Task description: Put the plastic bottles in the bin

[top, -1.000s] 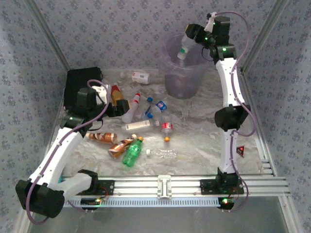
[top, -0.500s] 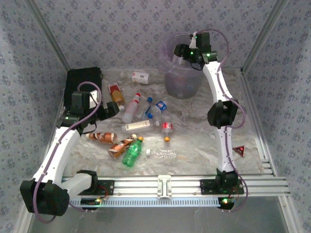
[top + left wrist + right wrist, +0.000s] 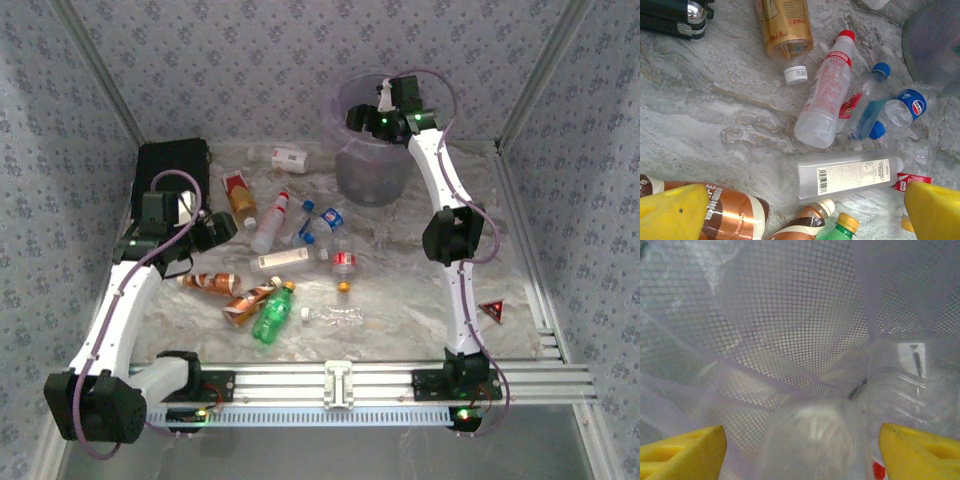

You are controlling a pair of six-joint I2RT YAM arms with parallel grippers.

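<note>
The bin (image 3: 372, 150), a pale purple bucket, stands at the back of the table. My right gripper (image 3: 364, 118) hangs inside its mouth. In the right wrist view the right gripper (image 3: 800, 452) is open, and a clear bottle (image 3: 810, 440) sits loose between the yellow fingers with a gap on each side, against the bin's mesh wall (image 3: 790, 315). Several plastic bottles lie on the table: a green one (image 3: 272, 315), a copper-brown one (image 3: 213, 283), a white one with a red cap (image 3: 827, 95). My left gripper (image 3: 805, 217) is open above a clear white-labelled bottle (image 3: 850, 175).
A black case (image 3: 170, 175) lies at the back left, beside the left arm. A small red triangle (image 3: 491, 310) sits near the right arm's base. A white bottle (image 3: 290, 158) lies left of the bin. Patterned walls close in the table.
My right gripper moved left and down into the bin's mouth with the clear bottle, then opened off it. My left gripper drew back a little to the left.
</note>
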